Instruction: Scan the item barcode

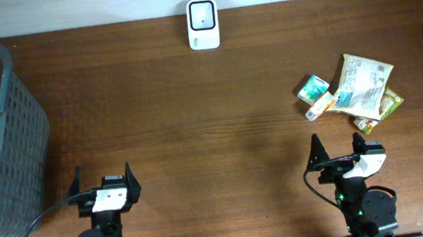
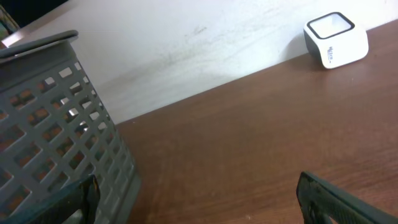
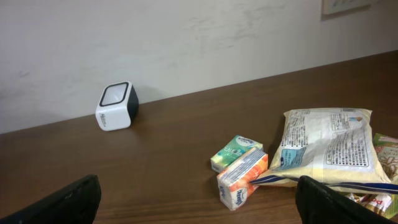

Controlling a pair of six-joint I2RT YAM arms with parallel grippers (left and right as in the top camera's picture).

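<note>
The snack pile sits just ahead of the right gripper, well away from the left gripper. Both jaws are wide and empty.

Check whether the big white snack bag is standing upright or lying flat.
Lying flat. The snack bag shows its broad printed face to the overhead camera and partly covers a green packet.

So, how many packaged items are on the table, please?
4: a green carton, an orange carton beside it, a large white bag, a green packet partly under the bag; more may be hidden.
</note>
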